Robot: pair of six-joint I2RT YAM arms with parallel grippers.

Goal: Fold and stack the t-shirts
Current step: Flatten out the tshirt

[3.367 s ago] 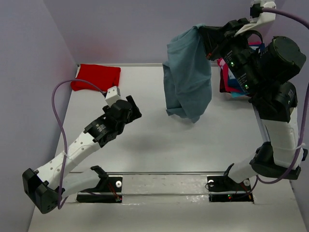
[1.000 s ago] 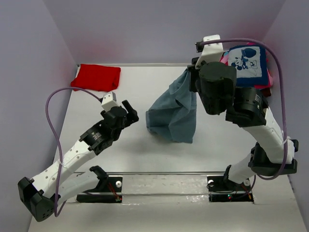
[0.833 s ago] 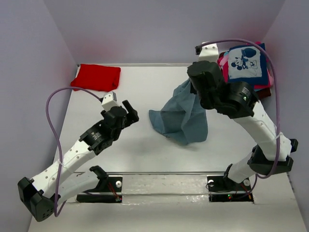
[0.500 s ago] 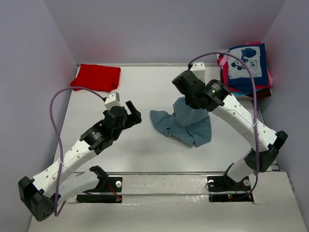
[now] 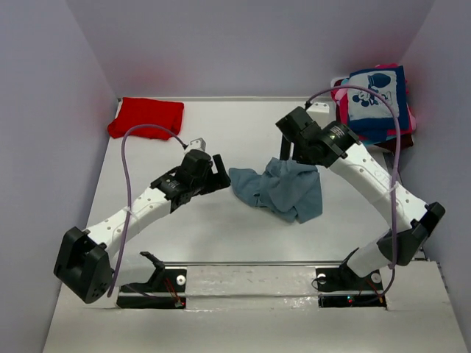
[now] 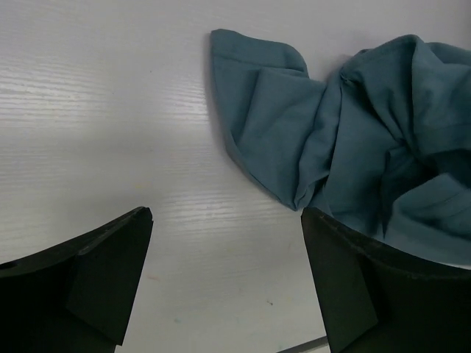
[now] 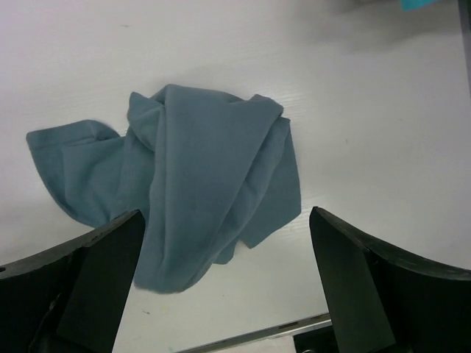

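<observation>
The grey-blue t-shirt (image 5: 280,190) lies in a crumpled heap on the bench (image 5: 221,235), a little right of centre, and nothing grips it. My left hand (image 6: 226,215) is spread wide, low over the surface just left of the heap. My right hand (image 7: 224,213) is spread wide too. It hangs over the heap's far side with nothing between its fingers.

For room to move, I have bare bench all round the heap, most of it toward the near rail (image 5: 250,273) and on the left side. The folded red t-shirt (image 5: 147,116) fills the far left corner, close to the walls. In the far right corner a stack of tees sits well apart from the heap, with the navy mouse-print t-shirt (image 5: 375,97) on top and the pink t-shirt (image 5: 340,94) showing beneath it.

Only the top view gives me both corner piles and both arms at once. The left wrist view shows the heap's left edge up close, with a rounded lobe lying flat and creased. There the cloth runs behind my right-side finger (image 6: 383,294), and I cannot tell whether they touch. The right wrist view shows the whole outline from above: that lobe reaching left and a thick ridge of folds down the middle. It also catches a teal sliver (image 7: 421,3) at the top right of the frame.
</observation>
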